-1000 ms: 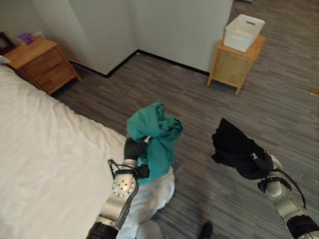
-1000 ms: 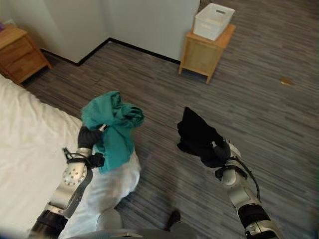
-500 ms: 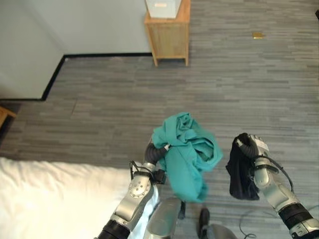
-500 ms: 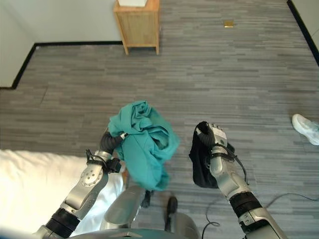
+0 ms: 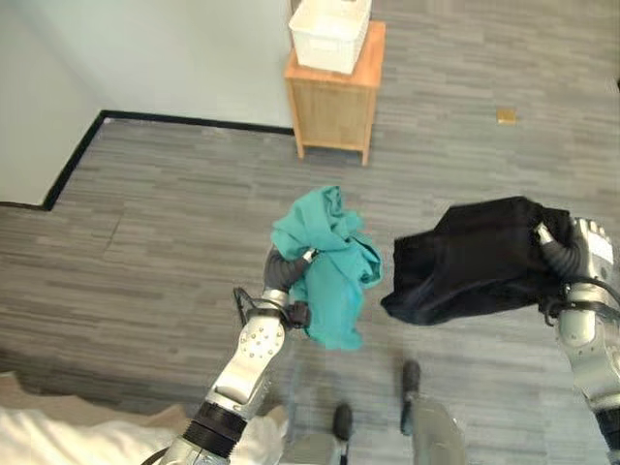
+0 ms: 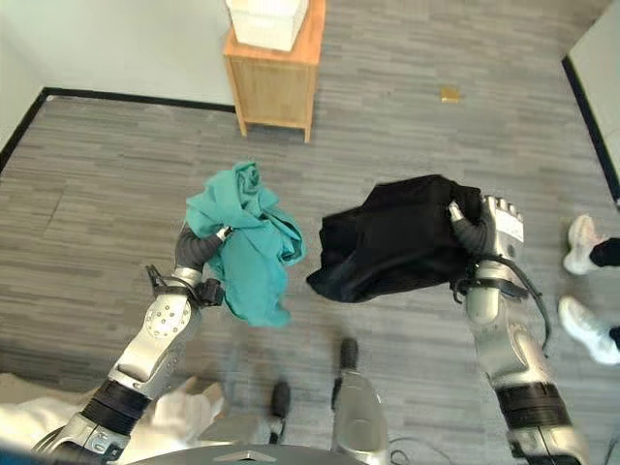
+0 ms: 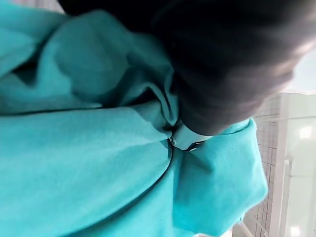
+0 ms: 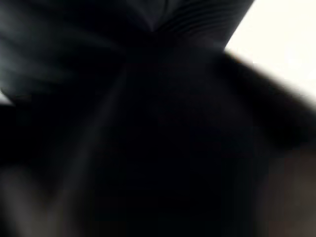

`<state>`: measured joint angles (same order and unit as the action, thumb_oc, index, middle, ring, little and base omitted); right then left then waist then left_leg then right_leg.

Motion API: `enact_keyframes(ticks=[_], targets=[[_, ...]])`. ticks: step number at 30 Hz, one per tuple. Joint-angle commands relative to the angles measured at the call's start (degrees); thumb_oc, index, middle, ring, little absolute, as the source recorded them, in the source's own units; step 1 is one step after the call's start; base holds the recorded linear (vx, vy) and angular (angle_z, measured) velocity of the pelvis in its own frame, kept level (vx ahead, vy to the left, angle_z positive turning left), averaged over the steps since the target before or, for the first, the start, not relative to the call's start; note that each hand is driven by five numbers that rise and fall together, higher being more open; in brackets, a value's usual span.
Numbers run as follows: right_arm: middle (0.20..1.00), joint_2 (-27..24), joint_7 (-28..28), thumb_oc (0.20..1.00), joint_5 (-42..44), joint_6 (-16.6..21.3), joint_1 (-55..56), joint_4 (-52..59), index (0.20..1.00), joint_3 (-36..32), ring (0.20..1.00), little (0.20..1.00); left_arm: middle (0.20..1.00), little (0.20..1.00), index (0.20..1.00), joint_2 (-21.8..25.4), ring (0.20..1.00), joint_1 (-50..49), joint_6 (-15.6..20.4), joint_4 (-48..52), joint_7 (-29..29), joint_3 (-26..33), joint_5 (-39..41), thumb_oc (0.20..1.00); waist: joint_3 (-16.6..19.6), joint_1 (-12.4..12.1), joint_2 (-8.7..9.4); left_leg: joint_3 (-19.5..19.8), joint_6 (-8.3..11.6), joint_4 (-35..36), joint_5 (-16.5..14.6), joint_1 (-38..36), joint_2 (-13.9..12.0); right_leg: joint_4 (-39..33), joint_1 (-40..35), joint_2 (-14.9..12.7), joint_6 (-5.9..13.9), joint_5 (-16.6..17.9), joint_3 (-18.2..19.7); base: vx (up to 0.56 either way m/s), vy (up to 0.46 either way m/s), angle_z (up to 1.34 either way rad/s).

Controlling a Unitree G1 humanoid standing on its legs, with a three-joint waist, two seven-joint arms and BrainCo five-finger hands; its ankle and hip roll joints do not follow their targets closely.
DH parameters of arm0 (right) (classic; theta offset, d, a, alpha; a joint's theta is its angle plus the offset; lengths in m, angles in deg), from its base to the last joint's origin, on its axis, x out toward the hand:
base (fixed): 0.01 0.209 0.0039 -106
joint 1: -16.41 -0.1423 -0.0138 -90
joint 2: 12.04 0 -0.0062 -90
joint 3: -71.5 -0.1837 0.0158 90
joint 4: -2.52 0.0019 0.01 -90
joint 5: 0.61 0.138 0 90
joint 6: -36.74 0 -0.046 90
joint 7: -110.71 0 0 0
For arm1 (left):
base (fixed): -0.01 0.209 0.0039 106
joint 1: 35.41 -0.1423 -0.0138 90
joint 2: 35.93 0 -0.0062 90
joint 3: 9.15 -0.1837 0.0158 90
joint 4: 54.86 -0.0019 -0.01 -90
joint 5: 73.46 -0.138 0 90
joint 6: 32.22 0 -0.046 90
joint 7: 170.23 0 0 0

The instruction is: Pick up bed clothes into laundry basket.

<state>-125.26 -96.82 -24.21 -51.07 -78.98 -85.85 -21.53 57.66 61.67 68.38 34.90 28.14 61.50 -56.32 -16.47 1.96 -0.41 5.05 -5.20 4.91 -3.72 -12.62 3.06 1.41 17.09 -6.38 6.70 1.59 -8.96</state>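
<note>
Aloft, teal cloth [image 5: 325, 254], black garment [image 5: 468, 260]

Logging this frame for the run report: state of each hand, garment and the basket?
left hand: shut on the teal garment
teal garment: bunched, held off the floor
right hand: shut on the black garment
black garment: held aloft, draped out sideways
white basket: upright on the wooden side table, contents not visible

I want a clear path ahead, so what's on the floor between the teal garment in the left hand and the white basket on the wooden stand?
Only bare grey plank floor lies between the teal garment and the wooden stand bearing the white basket, in both eye views.
</note>
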Motion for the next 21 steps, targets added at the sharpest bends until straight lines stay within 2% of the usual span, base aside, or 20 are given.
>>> enact_keyframes(ticks=[1, 2, 3, 6, 7, 8, 9, 10, 11, 12, 13, 14, 15, 16, 17, 18, 19, 20, 21], targets=[[0.2, -0.28, -1.27, 0.2, 2.45, 0.79, -4.2, 0.37, 0.2, 1.2, 0.2, 0.2, 0.2, 0.2, 0.2, -0.84, 0.2, 0.16, 2.06, 4.29, -0.54, 1.3, -2.69, 0.2, 1.88, 0.04, -0.21, -2.68, 8.03, 0.09, -6.53, 0.76, -4.46, -5.48, -1.64, -1.01, 5.21, 4.77, -7.76, 0.35, -0.082, 0.38], [0.2, -0.23, -1.25, 0.2, 2.4, 0.74, -4.21, 0.44, 0.2, 1.28, 0.2, 0.2, 0.2, 0.2, 0.2, -0.79, 0.2, 0.05, 2.02, 4.38, -0.6, 1.41, -2.67, 0.2, 1.87, 0.14, -0.47, -2.68, 8.13, 0.09, -6.77, 0.61, -4.83, -5.48, -1.81, -0.69, 5.2, 4.65, -7.95, 0.46, -0.112, 0.2], [0.2, -0.14, -1.29, 0.2, 2.19, 0.59, -3.69, 0.95, 0.2, 0.36, 0.2, 0.2, 0.2, 0.2, 0.2, -0.8, 0.2, -0.91, 2.22, 4.53, -0.71, 2.24, -3.06, 0.2, 1.98, 0.34, -0.01, -2.99, 8.35, 0.09, -8.43, -1.82, -5.28, -5.02, -1.18, -1.33, 5.04, 5.43, -10.43, 0.45, -0.107, -0.06], [0.2, 1.25, -1.04, 0.2, 2.59, 1.15, 0.57, 2.43, 0.2, -1.66, 0.2, 0.2, 0.2, 0.2, 0.2, -2.43, 0.2, -1.99, 1.96, 4.0, -1.18, 1.94, -3.04, 0.2, 4.22, 1.47, 0.54, -0.88, 8.53, 0.09, -11.02, -6.42, -6.64, -5.56, -4.44, -0.58, 3.04, 6.59, -8.0, 0.61, -0.149, 0.02], [0.2, 1.29, -0.94, 0.2, 2.4, 1.2, 1.87, 3.12, 0.2, -2.43, 0.2, 0.2, 0.2, 0.2, 0.2, -2.67, 0.2, -2.74, 2.06, 4.11, -1.6, 1.68, -2.75, 0.2, 4.91, 1.73, -0.34, -0.86, 9.36, -0.66, -9.48, -7.38, -8.35, -5.48, -5.64, 0.16, 2.79, 6.6, -8.26, 0.5, -0.136, 0.05], [0.2, 1.67, -0.83, 0.2, 2.27, 1.29, 2.12, 3.55, 0.2, -2.23, 0.2, 0.2, 0.2, 0.2, 0.2, -2.83, 0.2, -3.29, 1.96, 4.22, -1.92, 1.54, -2.19, 0.2, 5.09, 1.58, -1.41, -1.92, 10.65, -5.87, -7.3, -6.38, -9.9, -5.58, -7.79, 1.35, 2.12, 5.88, -8.33, 0.42, -0.153, 0.07], [0.2, 1.86, -0.9, 0.2, 2.4, 1.35, 2.28, 3.84, 0.2, -2.14, 0.2, 0.2, 0.2, 0.2, 0.2, -2.84, 0.2, -3.43, 1.86, 4.29, -1.94, 1.56, -1.32, 0.2, 5.08, 1.49, -1.81, -2.37, 12.15, -12.44, -3.87, -4.23, -10.74, -5.89, -9.62, 2.37, 1.07, 4.91, -8.09, 0.24, -0.123, -0.04], [0.2, 1.86, -0.89, 0.2, 2.41, 1.34, 2.28, 3.86, 0.2, -2.18, 0.2, 0.2, 0.2, 0.2, 0.2, -2.82, 0.2, -3.4, 1.85, 4.3, -1.95, 1.55, -1.31, 0.2, 5.15, 1.65, -1.54, -2.11, 12.17, -12.58, -3.64, -3.85, -10.45, -6.01, -9.48, 2.04, 1.02, 5.17, -8.21, 0.27, -0.216, -0.17], [0.2, 1.5, -1.33, 0.2, 2.7, 1.63, 1.39, 4.29, 0.2, -1.8, 0.2, 0.2, 0.2, 0.2, 0.2, -2.29, 0.2, -3.52, 1.32, 5.01, -1.95, 1.61, -0.68, 0.2, 3.65, 0.4, -0.21, -0.73, 13.3, -31.55, 4.55, 4.54, -9.67, -6.41, -12.86, 2.3, -1.56, 3.46, -6.81, 0.25, -0.223, -0.13], [0.2, 0.93, -2.24, 0.2, 3.11, 1.8, 0.36, 4.15, 0.2, -1.79, 0.2, 0.2, 0.2, 0.2, 0.2, -2.11, 0.2, -3.76, 1.2, 5.42, -2.0, 1.69, -0.53, 0.2, 2.41, -0.96, 1.17, 0.98, 12.51, -41.69, 5.31, 9.33, -6.23, -6.41, -14.68, 1.66, -2.5, 2.68, -5.96, 0.34, -0.279, -0.45], [0.2, 0.57, -2.77, 0.2, 3.37, 1.69, -1.32, 3.81, 0.2, -1.27, 0.2, 0.2, 0.2, 0.2, 0.2, -2.06, 0.2, -3.99, 1.19, 5.91, -1.65, 1.88, -0.46, 0.2, 1.21, -2.33, 1.8, 0.49, 11.65, -48.56, 3.81, 14.52, -5.49, -6.41, -16.02, 1.53, -2.75, 1.65, -4.89, 0.28, -0.179, -0.53], [0.2, 0.35, -2.84, 0.2, 3.7, 1.5, -2.45, 3.74, 0.2, -0.89, 0.2, 0.2, 0.2, 0.2, 0.2, -2.1, 0.2, -4.15, 1.25, 6.26, -1.27, 2.07, 0.01, 0.2, 0.64, -3.21, 2.65, -0.3, 10.93, -48.76, 2.87, 17.55, -5.1, -6.41, -17.02, 0.67, -2.69, 0.96, -4.36, 0.31, -0.094, -0.7], [0.2, 0.07, -3.13, 0.2, 3.75, 1.13, -3.69, 3.23, 0.2, -0.2, 0.2, 0.2, 0.2, 0.2, 0.2, -2.18, 0.2, -4.36, 1.21, 6.41, -0.8, 2.28, 0.48, 0.2, -0.14, -4.76, 2.4, -1.51, 10.81, -49.18, 0.89, 20.65, -6.34, -6.41, -18.47, 0.9, -2.45, -0.15, -3.38, 0.23, -0.028, -0.52], [0.2, 0.06, -3.19, 0.2, 3.77, 1.15, -3.91, 3.09, 0.2, -0.13, 0.2, 0.2, 0.2, 0.2, 0.2, -2.17, 0.2, -4.26, 1.19, 6.42, -0.79, 2.34, 0.49, 0.2, -0.12, -4.92, 2.62, -1.83, 10.69, -49.13, 1.18, 20.9, -6.16, -6.41, -18.12, 0.66, -2.42, 0.1, -3.12, 0.43, 0.071, -0.92], [0.2, -0.86, -2.87, 0.2, 3.78, 0.28, -6.16, 2.28, 0.2, 0.59, 0.2, 0.2, 0.2, 0.2, 0.2, -2.25, 0.2, -5.27, 1.24, 6.89, -1.28, 2.81, 1.45, 0.2, -0.29, -7.13, 1.9, -5.65, 9.71, -37.28, -1.49, 23.87, -8.59, -6.41, -20.96, 1.04, -1.58, -2.65, -2.35, 0.41, 0.11, -0.9], [0.2, -1.25, -2.69, 0.2, 3.49, 0.19, -6.45, 2.2, 0.2, 0.71, 0.2, 0.2, 0.2, 0.2, 0.2, -2.39, 0.2, -6.03, 1.35, 7.04, -1.62, 3.1, 1.23, 0.2, 0.13, -8.02, 1.91, -7.56, 9.09, -30.59, -0.82, 24.04, -7.74, -6.41, -21.96, 0.84, -1.2, -3.5, -1.69, 0.43, 0.105, -0.82], [0.2, -1.24, -2.7, 0.2, 3.5, 0.19, -6.44, 2.2, 0.2, 0.72, 0.2, 0.2, 0.2, 0.2, 0.2, -2.38, 0.2, -6.07, 1.35, 7.05, -1.62, 3.1, 1.22, 0.2, 0.05, -8.19, 2.06, -7.8, 9.06, -30.2, -0.66, 23.69, -7.63, -6.41, -22.03, 0.69, -1.17, -3.51, -1.51, 0.31, 0.122, -0.26], [0.2, -1.62, -2.6, 0.2, 3.03, 0.44, -6.79, 2.47, 0.2, 0.74, 0.2, 0.2, 0.2, 0.2, 0.2, -2.31, 0.2, -6.88, 1.34, 6.78, -1.68, 3.56, 0.92, 0.2, 0.52, -9.01, 0.99, -9.04, 8.73, -22.94, 1.21, 25.78, -7.88, -6.41, -23.42, 2.07, -0.84, -4.84, -1.44, 0.58, 0.161, -0.33], [0.2, -2.88, -2.68, 0.2, 2.42, 0.81, -7.21, 3.13, 0.2, 0.22, 0.2, 0.2, 0.2, 0.2, 0.2, -2.68, 0.2, -7.49, 1.5, 6.63, -1.94, 3.58, 0.43, 0.2, 1.71, -10.49, -0.33, -14.58, 9.38, -7.49, 7.71, 25.32, -8.91, -6.41, -26.38, 3.01, -0.7, -8.13, -1.07, 0.75, 0.203, -0.31]])
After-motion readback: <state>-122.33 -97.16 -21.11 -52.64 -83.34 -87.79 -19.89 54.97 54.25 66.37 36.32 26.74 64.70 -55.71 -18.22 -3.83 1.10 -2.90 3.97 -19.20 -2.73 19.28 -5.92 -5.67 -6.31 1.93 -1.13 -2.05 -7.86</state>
